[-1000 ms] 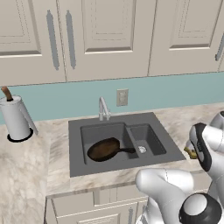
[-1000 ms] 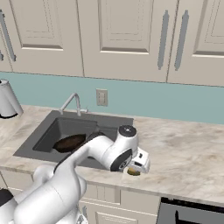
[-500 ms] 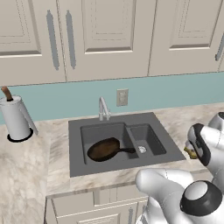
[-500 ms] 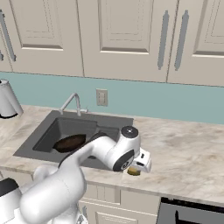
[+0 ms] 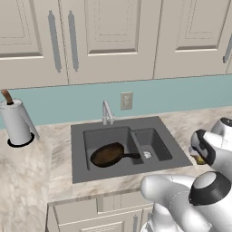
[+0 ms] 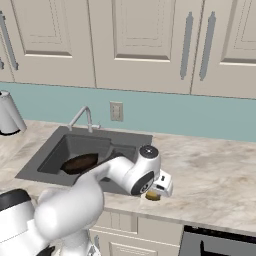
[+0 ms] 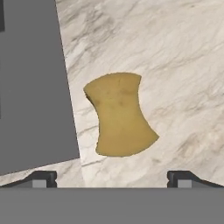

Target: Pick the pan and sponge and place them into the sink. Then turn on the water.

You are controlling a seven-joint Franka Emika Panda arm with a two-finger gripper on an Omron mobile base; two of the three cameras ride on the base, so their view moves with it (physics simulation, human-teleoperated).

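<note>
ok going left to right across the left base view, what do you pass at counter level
white paper towel roll → faucet → pan in the large basin of the sink → small basin's drain → sponge under the open pincer

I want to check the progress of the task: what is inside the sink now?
The pan lies in the larger basin of the sink, its handle pointing toward the smaller basin, where a silver drain shows. The pan covers the larger basin's drain. The sponge lies on the counter.
</note>
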